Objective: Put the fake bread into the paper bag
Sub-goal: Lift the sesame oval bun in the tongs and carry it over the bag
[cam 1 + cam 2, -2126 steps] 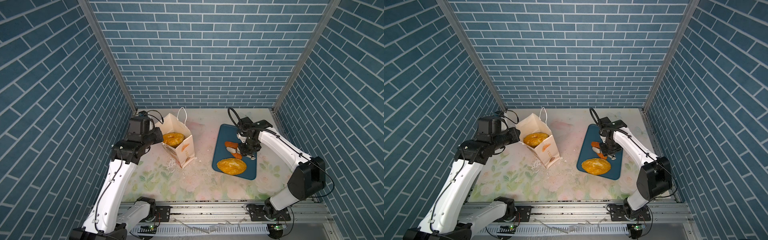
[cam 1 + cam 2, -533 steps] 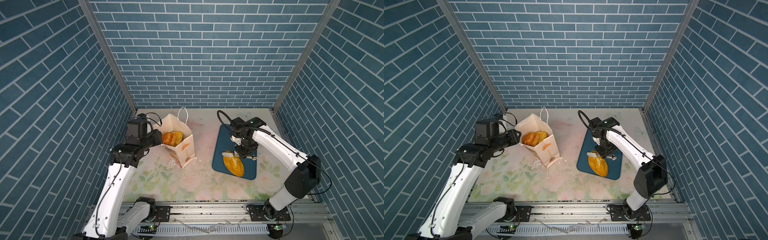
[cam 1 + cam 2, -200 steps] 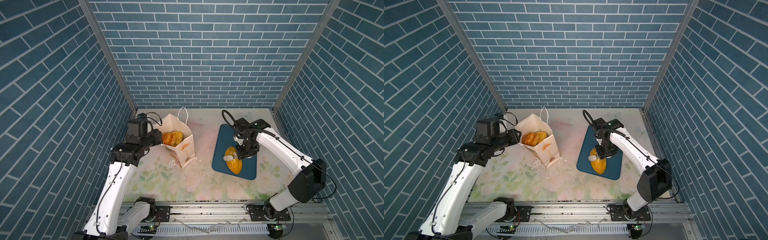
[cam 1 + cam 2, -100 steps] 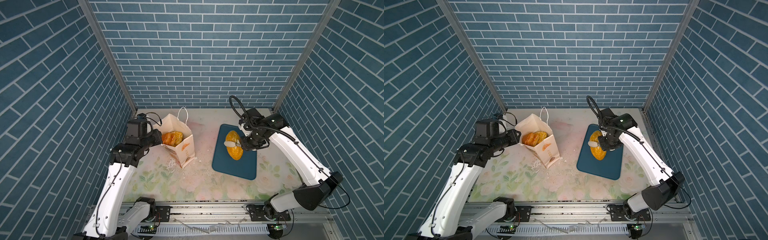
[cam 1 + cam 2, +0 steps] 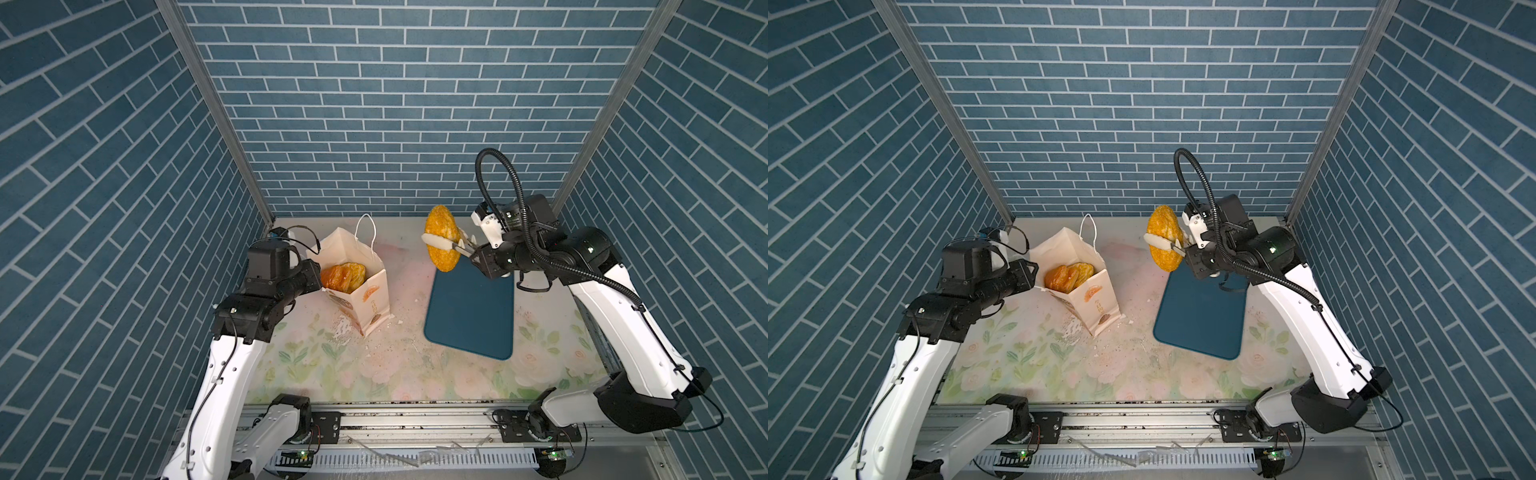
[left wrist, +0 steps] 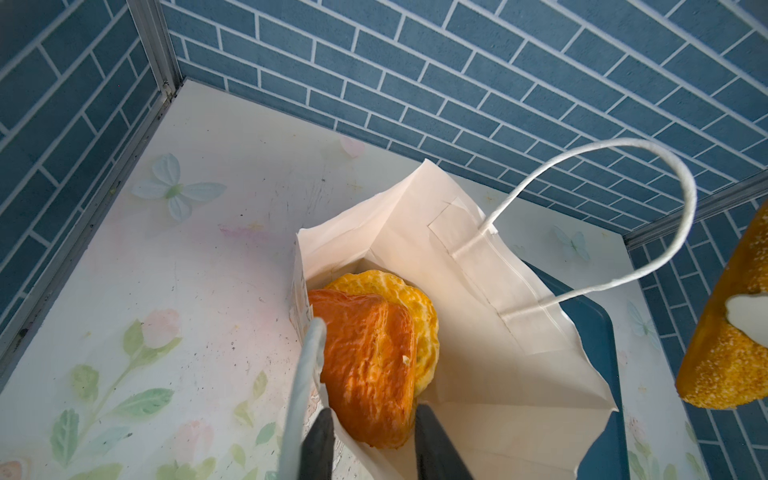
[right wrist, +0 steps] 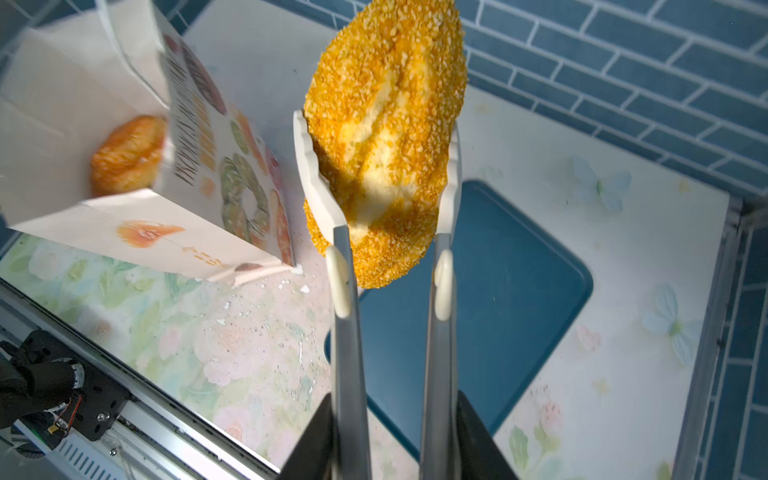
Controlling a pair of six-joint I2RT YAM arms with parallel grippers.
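On the floral bench (image 5: 415,374): a dark blue rectangular tray (image 5: 469,316), and a tilted cream-white paper bag (image 5: 372,299) with orange pastries (image 5: 343,276) half hidden inside. Left claw (image 6: 372,415) part-open astride the bag's rim. Right claw (image 7: 395,415) squeezes white-tipped metal tongs (image 7: 349,365), clamping the seeded oval loaf (image 5: 442,243) aloft ahead of it.

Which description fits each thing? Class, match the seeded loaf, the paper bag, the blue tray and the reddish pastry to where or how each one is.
Things:
1. seeded loaf
2. paper bag
3. blue tray
4. reddish pastry

States:
A. flat on the table, nothing on it
B. inside the bag
C. standing with its top open
D. gripped in tongs, up in the air

Pairs: 1-D, 2-C, 3-A, 4-B
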